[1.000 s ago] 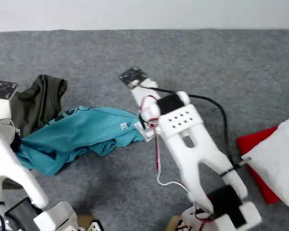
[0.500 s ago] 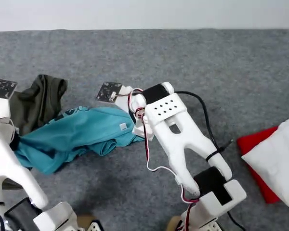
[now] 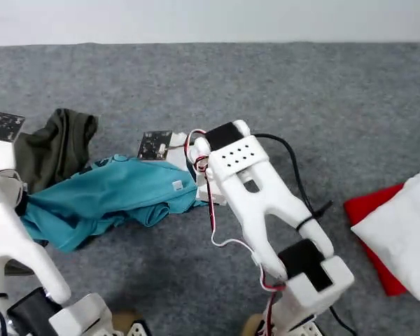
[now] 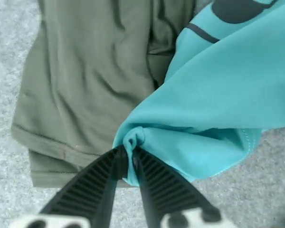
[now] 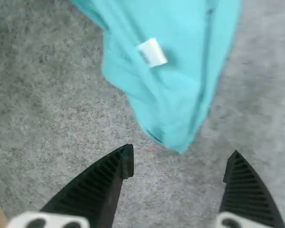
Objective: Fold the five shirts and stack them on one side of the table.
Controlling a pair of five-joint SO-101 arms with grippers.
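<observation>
OK, far left: crumpled olive-green cotton shirt [image 3: 56, 147] on the grey carpeted table [image 3: 301, 91], with the left gripper [image 4: 127, 156] clamped on a bunched fold of the teal cotton shirt [image 3: 112, 196] beside it (partly overlapping). Right gripper [image 5: 180, 153] hangs wide open, nothing held, over the teal shirt's labelled right end. Folded white shirt [image 3: 402, 231] sits on a red shirt [image 3: 367, 210] at the right edge.

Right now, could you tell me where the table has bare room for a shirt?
Bare: the far strip of table beyond the shirts, and the stretch between the right gripper and the red and white stack. Crowded: the left, where olive shirt and teal shirt lie.
</observation>
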